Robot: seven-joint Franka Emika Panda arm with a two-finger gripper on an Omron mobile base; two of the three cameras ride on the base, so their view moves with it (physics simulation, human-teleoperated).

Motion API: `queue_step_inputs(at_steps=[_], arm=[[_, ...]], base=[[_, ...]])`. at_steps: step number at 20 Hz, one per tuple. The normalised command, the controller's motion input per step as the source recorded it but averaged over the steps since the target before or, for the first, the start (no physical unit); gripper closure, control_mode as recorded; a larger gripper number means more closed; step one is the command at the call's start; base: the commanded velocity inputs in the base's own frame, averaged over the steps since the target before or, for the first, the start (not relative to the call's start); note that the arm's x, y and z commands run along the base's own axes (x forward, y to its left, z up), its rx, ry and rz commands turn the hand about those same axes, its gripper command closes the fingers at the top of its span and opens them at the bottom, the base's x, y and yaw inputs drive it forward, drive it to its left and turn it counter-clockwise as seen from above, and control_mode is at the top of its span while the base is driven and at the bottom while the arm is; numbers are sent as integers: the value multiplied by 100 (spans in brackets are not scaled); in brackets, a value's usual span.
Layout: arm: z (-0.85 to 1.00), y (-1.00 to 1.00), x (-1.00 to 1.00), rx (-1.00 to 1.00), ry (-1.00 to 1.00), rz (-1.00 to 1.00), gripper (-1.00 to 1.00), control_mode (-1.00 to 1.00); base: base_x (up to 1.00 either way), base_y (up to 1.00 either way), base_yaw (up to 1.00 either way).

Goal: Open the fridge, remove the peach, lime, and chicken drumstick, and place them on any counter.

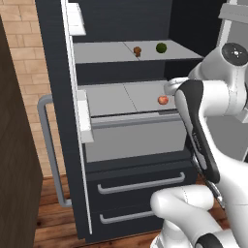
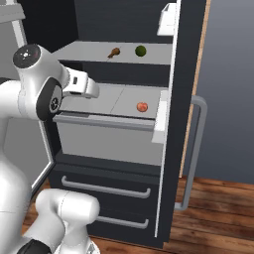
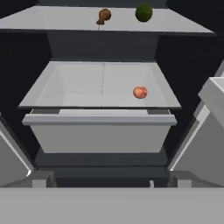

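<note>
Fridge (image 3: 105, 43) stood open. Upper shelf, left to right: chicken drumstick (image 3: 103, 15), then lime (image 3: 144, 12) near it. Lower shelf (image 3: 78, 87): peach (image 3: 140, 92) toward its right. Gripper jaws were apart, empty, well short of all three. Risk: round peach rolling off if nudged; shelf above could block the hand.

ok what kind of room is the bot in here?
A kitchen, most likely, rendered. It faces an open fridge with a peach, a lime and a chicken drumstick on its shelves; brick wall and wood floor around.
</note>
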Motion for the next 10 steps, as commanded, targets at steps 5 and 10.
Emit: queue_step_inputs(at_steps=[5, 10], arm=[[8, -37, -38, 0, 0, -3, -100, -100], [23, -23, -42, 0, 0, -5, -100, -100]], base=[[0, 0, 0], [0, 0, 0]])
